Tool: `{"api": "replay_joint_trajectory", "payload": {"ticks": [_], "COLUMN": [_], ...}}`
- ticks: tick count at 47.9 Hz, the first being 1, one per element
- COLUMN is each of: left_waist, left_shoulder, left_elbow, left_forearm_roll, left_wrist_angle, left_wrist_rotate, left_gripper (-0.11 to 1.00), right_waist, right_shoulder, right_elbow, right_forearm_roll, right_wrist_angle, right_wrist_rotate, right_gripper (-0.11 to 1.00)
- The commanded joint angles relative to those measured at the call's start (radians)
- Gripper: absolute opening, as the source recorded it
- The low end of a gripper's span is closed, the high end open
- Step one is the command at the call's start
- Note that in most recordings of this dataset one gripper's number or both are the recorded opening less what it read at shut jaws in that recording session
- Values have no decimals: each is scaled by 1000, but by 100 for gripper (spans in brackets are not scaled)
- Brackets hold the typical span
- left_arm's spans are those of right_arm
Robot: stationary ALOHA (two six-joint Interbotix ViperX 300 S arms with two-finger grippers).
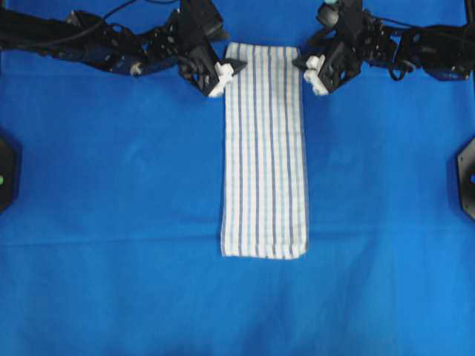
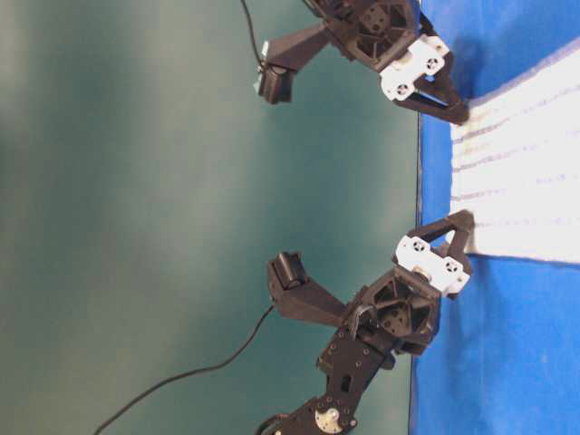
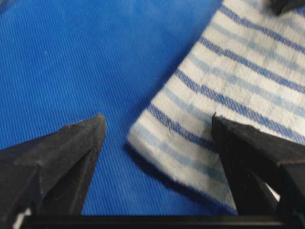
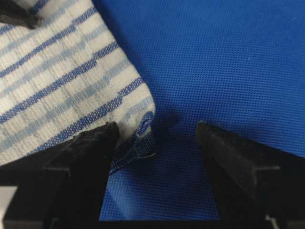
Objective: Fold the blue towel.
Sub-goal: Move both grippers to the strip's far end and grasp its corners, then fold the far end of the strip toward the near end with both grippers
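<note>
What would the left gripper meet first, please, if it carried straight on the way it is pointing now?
Most likely the far corner of the blue-striped white towel, which sits between the open left gripper fingers, with the blue table covering right beneath. Height above the cloth is unclear.

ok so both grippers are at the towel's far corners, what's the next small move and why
Probably close both. The left gripper and right gripper stand open, each straddling a far corner of the blue-striped white towel, which lies flat in a long strip. Gripping the corners likely comes before lifting them toward the near edge.
</note>
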Motion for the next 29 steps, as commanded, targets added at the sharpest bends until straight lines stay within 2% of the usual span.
{"api": "replay_joint_trajectory", "payload": {"ticks": [1,5,9,18,23,29], "left_waist": [5,6,6,2,2,2], "left_shoulder": [-9,-6,-2,11,9,8], "left_elbow": [-20,-21,-20,-23,-26,-29], "left_forearm_roll": [-3,-3,-2,-2,-2,-2], "left_wrist_angle": [-3,0,5,21,21,21], "left_wrist_rotate": [-3,-3,-3,2,5,11], "left_gripper": [86,79,63,21,4,4], "right_waist": [2,3,5,18,21,21], "right_shoulder": [5,15,17,15,17,15], "right_elbow": [-20,-23,-20,-17,-17,-17], "right_forearm_roll": [2,2,2,-2,0,5], "right_wrist_angle": [-9,-8,-9,-9,-9,-9], "right_wrist_rotate": [-2,-2,-2,-2,2,6], "right_gripper": [66,62,54,8,8,8]}}
